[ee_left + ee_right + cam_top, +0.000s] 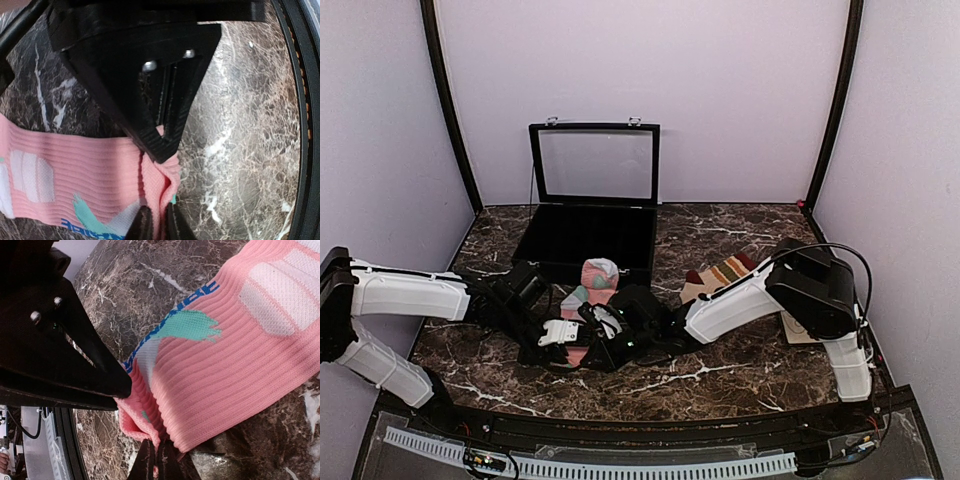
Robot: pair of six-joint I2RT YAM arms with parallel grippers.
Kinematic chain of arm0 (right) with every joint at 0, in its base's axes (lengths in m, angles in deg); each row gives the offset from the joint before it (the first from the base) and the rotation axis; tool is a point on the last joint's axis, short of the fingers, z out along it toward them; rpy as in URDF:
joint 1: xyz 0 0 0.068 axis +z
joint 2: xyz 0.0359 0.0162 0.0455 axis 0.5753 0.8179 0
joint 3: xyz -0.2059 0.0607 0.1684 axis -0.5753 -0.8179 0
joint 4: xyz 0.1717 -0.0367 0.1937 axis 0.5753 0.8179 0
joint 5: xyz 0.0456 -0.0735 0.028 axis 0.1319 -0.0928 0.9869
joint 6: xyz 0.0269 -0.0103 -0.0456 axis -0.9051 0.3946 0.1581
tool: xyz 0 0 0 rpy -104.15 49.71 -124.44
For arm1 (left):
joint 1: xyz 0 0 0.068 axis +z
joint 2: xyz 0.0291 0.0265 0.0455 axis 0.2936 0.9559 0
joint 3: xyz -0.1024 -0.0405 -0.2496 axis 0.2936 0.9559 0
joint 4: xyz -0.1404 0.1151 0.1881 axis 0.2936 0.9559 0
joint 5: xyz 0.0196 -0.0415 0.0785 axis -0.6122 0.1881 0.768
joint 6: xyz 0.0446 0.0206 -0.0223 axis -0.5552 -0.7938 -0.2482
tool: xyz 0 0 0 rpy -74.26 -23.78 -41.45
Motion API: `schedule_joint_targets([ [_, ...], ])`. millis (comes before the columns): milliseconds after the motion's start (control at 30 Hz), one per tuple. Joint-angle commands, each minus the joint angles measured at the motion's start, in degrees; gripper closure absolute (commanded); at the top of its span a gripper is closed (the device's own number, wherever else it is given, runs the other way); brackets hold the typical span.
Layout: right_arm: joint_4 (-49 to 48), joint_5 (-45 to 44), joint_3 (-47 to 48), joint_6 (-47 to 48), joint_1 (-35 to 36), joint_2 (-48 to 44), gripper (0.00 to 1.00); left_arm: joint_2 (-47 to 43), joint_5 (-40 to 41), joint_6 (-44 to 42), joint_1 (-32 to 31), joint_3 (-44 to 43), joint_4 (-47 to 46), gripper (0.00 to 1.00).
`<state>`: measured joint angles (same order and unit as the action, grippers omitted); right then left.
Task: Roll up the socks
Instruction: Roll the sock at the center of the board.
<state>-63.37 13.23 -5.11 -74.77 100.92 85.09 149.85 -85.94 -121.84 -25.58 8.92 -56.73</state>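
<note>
The pink sock pair [595,283] with mint-teal patches lies mid-table, its toe end bunched up toward the case. Both grippers meet at its near cuff end. My left gripper [563,338] is shut on a fold of the pink cuff [161,187]; its fingertips [142,225] pinch the fabric. My right gripper [603,330] is shut on the cuff's edge [137,427] from the other side, fingertips [146,462] together on it. The tan striped sock pair [720,275] lies flat at the right, behind the right arm.
An open black case [585,235] with a raised clear lid [595,165] stands at the back centre. A tan card [800,330] lies under the right arm near the right wall. The table's black front rim [300,125] runs close by.
</note>
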Motion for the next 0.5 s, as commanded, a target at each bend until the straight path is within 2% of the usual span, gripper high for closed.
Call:
schedule_joint_targets([
  [0, 0.62, 0.11, 0.96, -0.25, 0.53, 0.34, 0.98, -0.78, 0.71, 0.08, -0.18, 0.70, 0.67, 0.94],
  [67, 0.43, 0.23, 0.89, -0.34, 0.54, 0.14, 0.90, -0.68, -0.12, 0.16, -0.22, 0.88, 1.78, 1.00],
  [167, -0.67, 0.04, 0.11, -0.40, 0.22, -1.01, 0.73, -0.69, -0.98, 0.43, -0.15, 1.63, 2.67, 1.00],
  [233, -2.32, -0.30, -1.12, -0.72, -0.60, -2.90, 0.68, -0.75, -1.27, 0.28, -0.15, 1.94, 3.08, 1.00],
  [300, -3.59, -1.43, -2.60, -0.29, -1.95, -4.79, 0.64, -0.50, -1.67, 0.19, -0.15, 1.68, 3.96, 1.00],
  [467, -3.80, -1.68, -1.10, 1.24, -5.08, -5.86, 0.64, -0.10, -2.18, 0.18, -0.15, 1.74, 4.75, 1.00],
])
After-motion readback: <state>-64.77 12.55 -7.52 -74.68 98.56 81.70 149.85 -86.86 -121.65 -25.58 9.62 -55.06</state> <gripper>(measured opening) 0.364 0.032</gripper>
